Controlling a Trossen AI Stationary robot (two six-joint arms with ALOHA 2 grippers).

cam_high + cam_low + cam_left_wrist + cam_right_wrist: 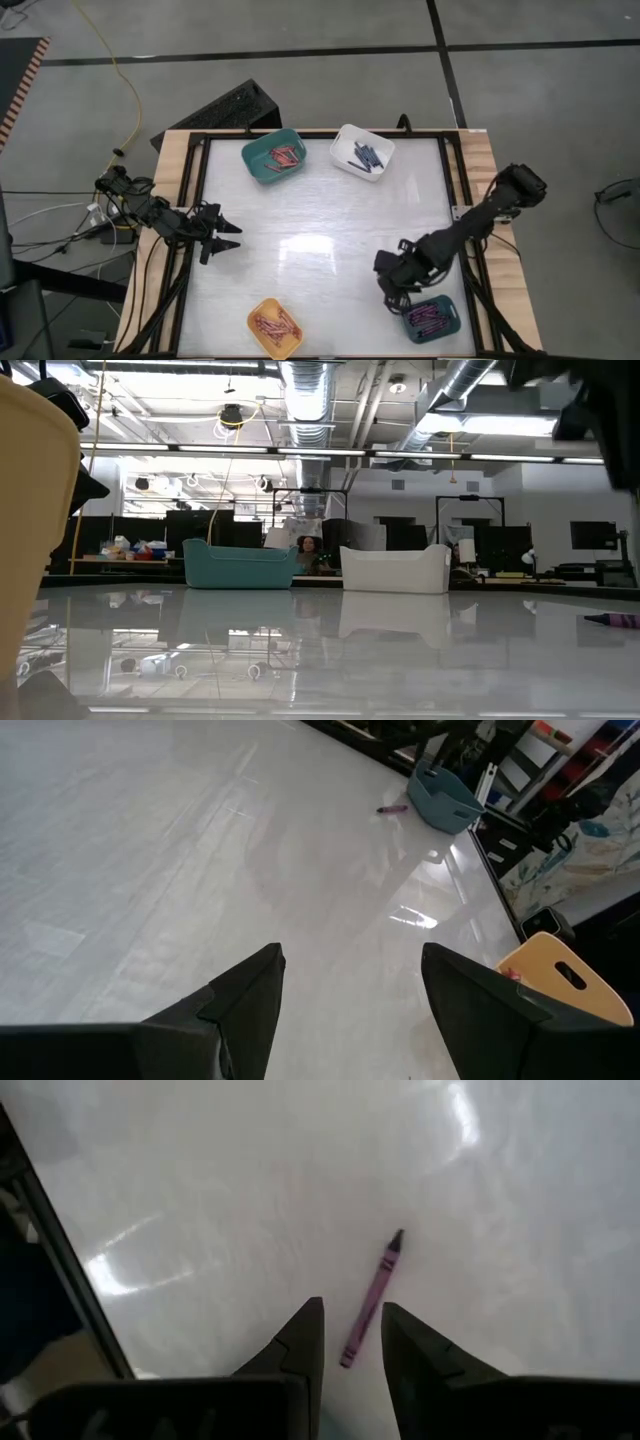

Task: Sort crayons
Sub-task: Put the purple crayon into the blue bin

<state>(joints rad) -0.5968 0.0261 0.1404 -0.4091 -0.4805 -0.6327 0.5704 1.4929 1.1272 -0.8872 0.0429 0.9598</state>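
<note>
Glossy white tabletop, wood-framed. Two dark arms: left gripper at nine o'clock, jaws spread wide, empty; right gripper at four o'clock, jaws slightly parted, holding nothing, hovering above one magenta wax crayon lying flat on the table. Four small plastic bins of sorted crayons: teal bin at eleven o'clock, white bin at one, yellow bin at seven, blue-teal bin at five, just beside the right gripper.
</note>
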